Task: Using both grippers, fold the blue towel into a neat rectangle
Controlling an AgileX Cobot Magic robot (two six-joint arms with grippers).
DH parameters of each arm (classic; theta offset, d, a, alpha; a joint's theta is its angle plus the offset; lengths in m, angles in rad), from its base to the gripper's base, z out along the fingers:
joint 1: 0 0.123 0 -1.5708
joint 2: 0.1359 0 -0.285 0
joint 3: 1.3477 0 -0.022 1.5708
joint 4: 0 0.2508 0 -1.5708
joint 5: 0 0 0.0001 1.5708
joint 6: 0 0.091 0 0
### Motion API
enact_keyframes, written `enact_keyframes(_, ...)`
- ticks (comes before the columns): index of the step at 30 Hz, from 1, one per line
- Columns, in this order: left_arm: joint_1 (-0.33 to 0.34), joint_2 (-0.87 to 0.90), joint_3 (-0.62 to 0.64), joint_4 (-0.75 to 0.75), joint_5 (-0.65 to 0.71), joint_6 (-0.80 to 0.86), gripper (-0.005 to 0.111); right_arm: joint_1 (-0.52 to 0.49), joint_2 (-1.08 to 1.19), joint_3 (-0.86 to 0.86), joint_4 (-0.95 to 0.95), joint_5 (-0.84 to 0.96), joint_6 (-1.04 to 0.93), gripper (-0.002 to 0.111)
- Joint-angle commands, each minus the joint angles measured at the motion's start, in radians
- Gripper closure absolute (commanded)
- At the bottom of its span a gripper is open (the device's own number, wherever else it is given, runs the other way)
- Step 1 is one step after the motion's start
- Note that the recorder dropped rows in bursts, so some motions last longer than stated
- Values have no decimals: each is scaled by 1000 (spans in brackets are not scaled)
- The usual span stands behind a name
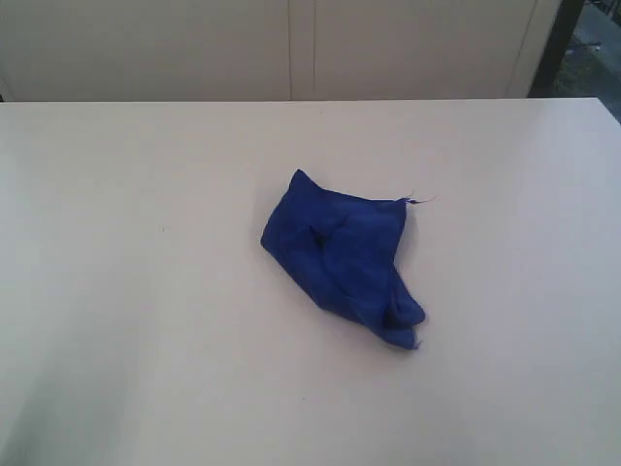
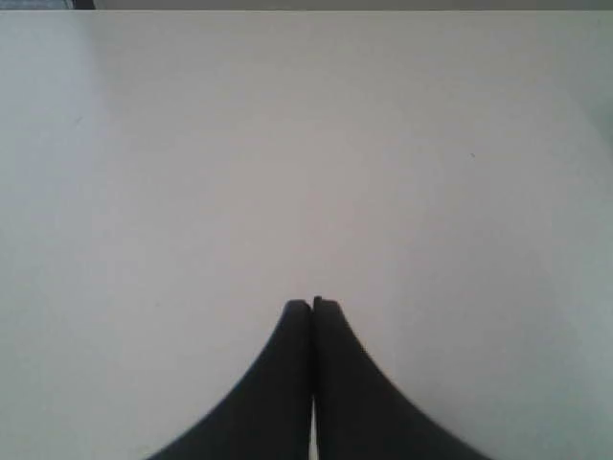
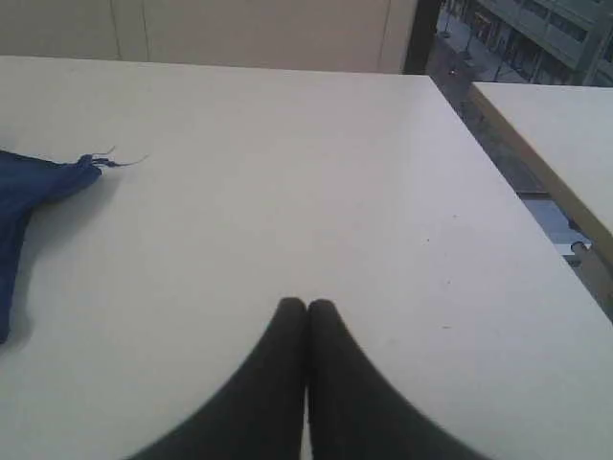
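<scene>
Looking over the surface (image 1: 136, 311), I see the blue towel (image 1: 340, 257) lying in a crumpled heap near the middle, a loose thread (image 1: 419, 200) trailing from one corner. No fold is made yet, so I judge the whole task is left: spreading it flat, then folding. My left pincer (image 2: 312, 307) is pressed together and empty over bare surface; my right pincer (image 3: 306, 305) is likewise together, holding nothing, with the towel's threaded corner in sight.
</scene>
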Motion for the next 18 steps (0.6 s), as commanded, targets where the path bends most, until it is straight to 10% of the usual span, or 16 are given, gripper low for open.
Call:
enact_keyframes(1, 3, -5, 5, -8, -2, -2, 107, -7, -5, 2, -5, -83, 0, 108)
enact_keyframes(18, 3, -5, 5, -8, -2, -2, 107, -7, -5, 2, -5, -583, 0, 108)
